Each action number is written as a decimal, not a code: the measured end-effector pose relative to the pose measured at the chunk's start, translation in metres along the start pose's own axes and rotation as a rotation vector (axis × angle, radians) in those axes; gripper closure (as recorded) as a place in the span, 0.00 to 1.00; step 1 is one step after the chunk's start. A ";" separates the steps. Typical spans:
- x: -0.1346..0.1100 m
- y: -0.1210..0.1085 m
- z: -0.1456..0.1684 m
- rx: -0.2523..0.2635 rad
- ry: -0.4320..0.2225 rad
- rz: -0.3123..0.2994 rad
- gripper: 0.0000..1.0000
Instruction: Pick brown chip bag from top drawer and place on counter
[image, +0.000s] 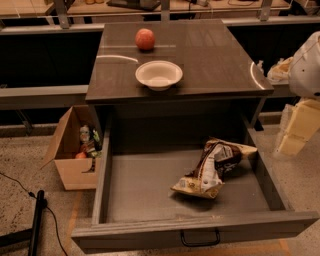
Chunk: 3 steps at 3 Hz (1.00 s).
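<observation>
- Far left, on the floor: a small open cardboard box (70, 172) with odds and ends inside, just beside the drawer.
- On the dark, glossy wood-grain counter (215, 55) you have a round red fruit (145, 38) at the back and a white bowl (159, 75) nearer the front.
- The wide grey-brown wooden top drawer (145, 192) stands pulled open. The crumpled brown chip bag (212, 167) lies on its floor, right of centre.
- Far right: the cream-coloured gripper (292, 135) hangs outside the drawer's right wall, apart from the bag (you cannot tell its grip state).

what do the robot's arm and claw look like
At the right edge, beside the drawer: the arm is a smooth, rounded white shell, and the claw below it is blocky and cream-yellow. No cables or markings show on either.
</observation>
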<state>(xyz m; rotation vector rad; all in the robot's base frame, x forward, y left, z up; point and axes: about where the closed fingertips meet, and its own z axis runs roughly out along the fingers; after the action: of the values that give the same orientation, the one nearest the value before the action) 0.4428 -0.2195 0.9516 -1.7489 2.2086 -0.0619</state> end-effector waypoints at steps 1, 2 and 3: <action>0.009 0.005 0.042 -0.026 -0.062 -0.060 0.00; 0.013 0.007 0.095 -0.020 -0.152 -0.176 0.00; 0.018 -0.001 0.144 0.005 -0.184 -0.329 0.00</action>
<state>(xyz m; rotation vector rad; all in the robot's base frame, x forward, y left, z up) 0.4802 -0.2135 0.8112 -2.0103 1.7769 0.0176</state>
